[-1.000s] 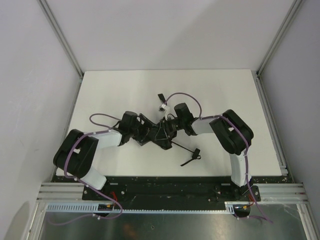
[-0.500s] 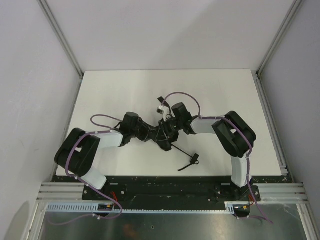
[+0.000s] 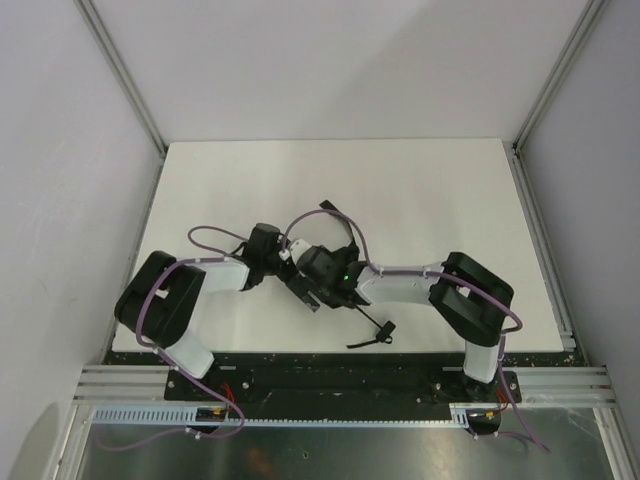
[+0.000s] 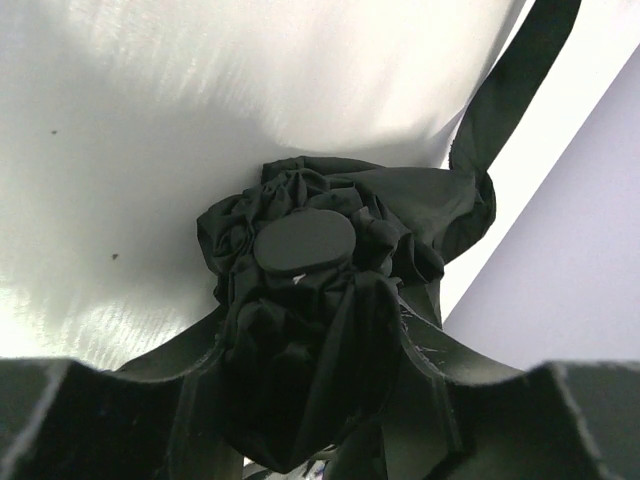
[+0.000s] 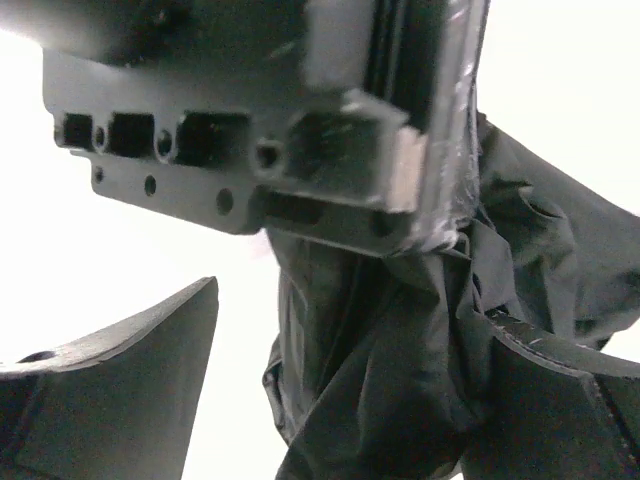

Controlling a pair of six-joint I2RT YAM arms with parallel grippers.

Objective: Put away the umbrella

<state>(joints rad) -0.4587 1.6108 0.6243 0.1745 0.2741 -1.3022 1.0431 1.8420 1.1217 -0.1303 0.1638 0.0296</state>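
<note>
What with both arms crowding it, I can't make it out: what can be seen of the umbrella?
The umbrella is black matte fabric, collapsed into a crumpled bundle with a round cap at its end. It is pinched between the left fingers over the table; its folds touch one right finger. A strap trails toward the near edge.

The whole counter (image 3: 420, 190) is viewed from above its near edge; the umbrella (image 4: 305, 310) is framed closely by both wrist views.

Umbrella (image 4: 305, 242) on table (image 3: 420, 190) (front middle)
</note>
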